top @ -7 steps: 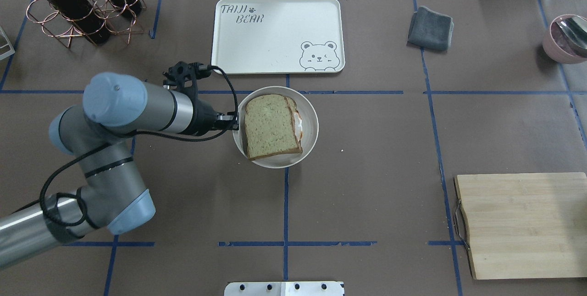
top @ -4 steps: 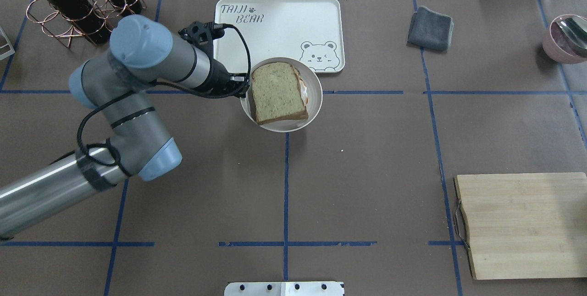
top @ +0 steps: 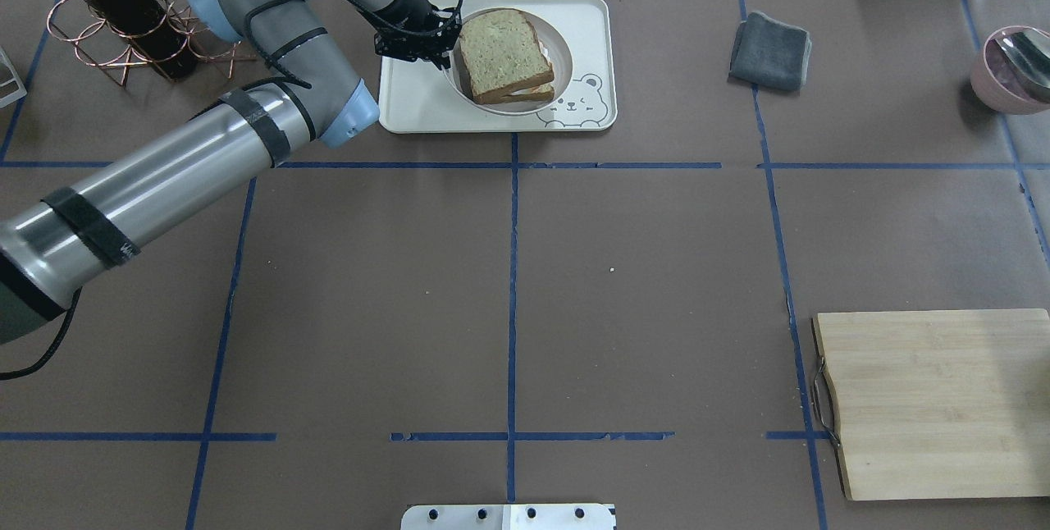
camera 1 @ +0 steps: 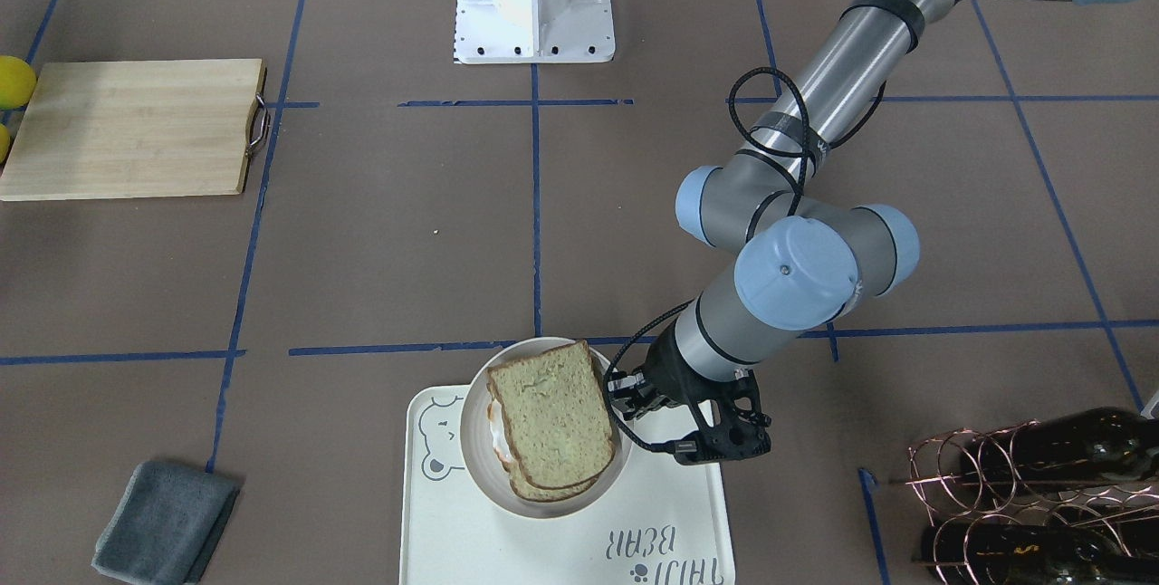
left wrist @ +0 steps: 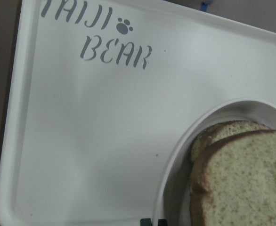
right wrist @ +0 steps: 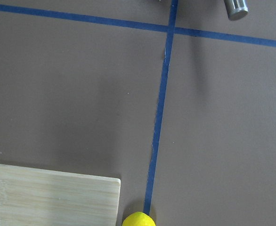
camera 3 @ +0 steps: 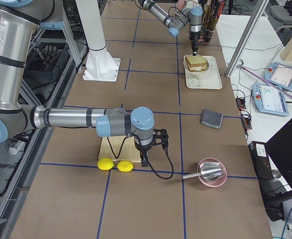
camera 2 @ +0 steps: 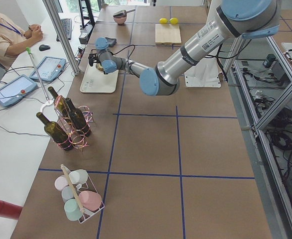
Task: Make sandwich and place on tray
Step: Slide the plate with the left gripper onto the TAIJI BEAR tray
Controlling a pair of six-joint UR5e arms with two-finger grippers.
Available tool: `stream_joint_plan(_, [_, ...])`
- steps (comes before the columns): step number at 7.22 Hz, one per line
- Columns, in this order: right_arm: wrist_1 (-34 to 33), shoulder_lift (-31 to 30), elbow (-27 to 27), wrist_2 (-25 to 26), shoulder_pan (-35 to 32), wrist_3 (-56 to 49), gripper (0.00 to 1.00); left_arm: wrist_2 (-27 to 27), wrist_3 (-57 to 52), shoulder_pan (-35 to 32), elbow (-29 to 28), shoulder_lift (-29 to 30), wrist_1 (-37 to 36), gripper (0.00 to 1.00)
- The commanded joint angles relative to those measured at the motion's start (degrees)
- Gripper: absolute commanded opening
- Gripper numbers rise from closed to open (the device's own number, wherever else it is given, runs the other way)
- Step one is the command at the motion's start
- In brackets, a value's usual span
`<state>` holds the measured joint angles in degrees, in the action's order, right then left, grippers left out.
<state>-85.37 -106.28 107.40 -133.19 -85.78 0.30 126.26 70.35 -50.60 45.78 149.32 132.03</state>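
Observation:
The sandwich [top: 502, 54], two greenish-tan bread slices with a white egg edge between them, lies on a small round plate [top: 560, 50]. My left gripper [top: 447, 50] is shut on the plate's left rim and holds it over the cream-white bear tray [top: 586, 17]. The plate does not touch the tray. The front view shows the sandwich [camera 1: 552, 426], plate [camera 1: 474, 440], gripper [camera 1: 620, 404] and tray [camera 1: 453, 531]. The left wrist view shows the tray [left wrist: 81, 117], plate rim [left wrist: 175, 155] and sandwich [left wrist: 241, 183]. My right gripper [camera 3: 145, 158] shows only in the right side view; it is open.
A copper rack with wine bottles [top: 139, 13] stands left of the tray. A grey cloth [top: 771, 50] and a pink bowl with a spoon [top: 1013, 70] lie at the far right. A wooden board [top: 935, 399] lies near right, two lemons [camera 3: 113, 165] beside it.
My left arm has carried the plate with the sandwich from the table's middle away from the robot, to over the tray. The grip on the rim is unchanged.

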Motion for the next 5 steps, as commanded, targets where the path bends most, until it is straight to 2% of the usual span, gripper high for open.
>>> stream_joint_plan(1, [0.1, 0.1, 0.0, 0.0, 0.0, 0.0, 1.0, -2.8, 0.2, -0.5, -10.8, 3.8, 7.6, 0.0])
stream_joint_plan(2, [0.1, 0.1, 0.0, 0.0, 0.0, 0.0, 1.0, -4.7, 0.2, -0.3, -12.7, 5.0, 8.7, 0.0])
stream_joint_plan(4, [0.1, 0.1, -0.2, 0.0, 0.0, 0.0, 1.0, -5.8, 0.2, 0.2, -13.0, 5.4, 9.3, 0.26])
stream_joint_plan(5, [0.1, 0.1, -0.1, 0.0, 0.0, 0.0, 1.0, -6.0, 0.1, 0.3, -13.0, 5.4, 9.3, 0.35])
